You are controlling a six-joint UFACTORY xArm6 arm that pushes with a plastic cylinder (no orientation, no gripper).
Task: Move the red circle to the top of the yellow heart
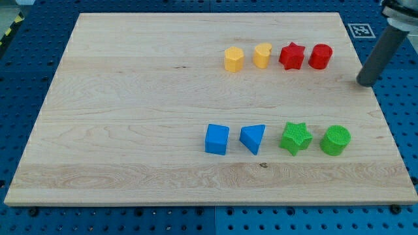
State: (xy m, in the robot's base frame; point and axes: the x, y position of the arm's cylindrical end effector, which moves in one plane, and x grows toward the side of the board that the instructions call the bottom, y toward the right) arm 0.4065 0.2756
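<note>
Tip off the board's right edge, red circle untouched — approach not yet made.

No jaws on this rig, only a rod: my tip [366, 82] sits to the view's right of the top row, apart from every block. Nearest is the red circle [320, 57], last in a row with the red star [292, 56], yellow heart [262, 55] and yellow hexagon [234, 59]. Judgement: the circle touches or nearly touches the star, so a straight leftward shove would drag the row. Better to come under the circle, push it toward the view's top, then leftward above the star until it sits over the heart. The blue and green blocks lower down are well clear.
</note>
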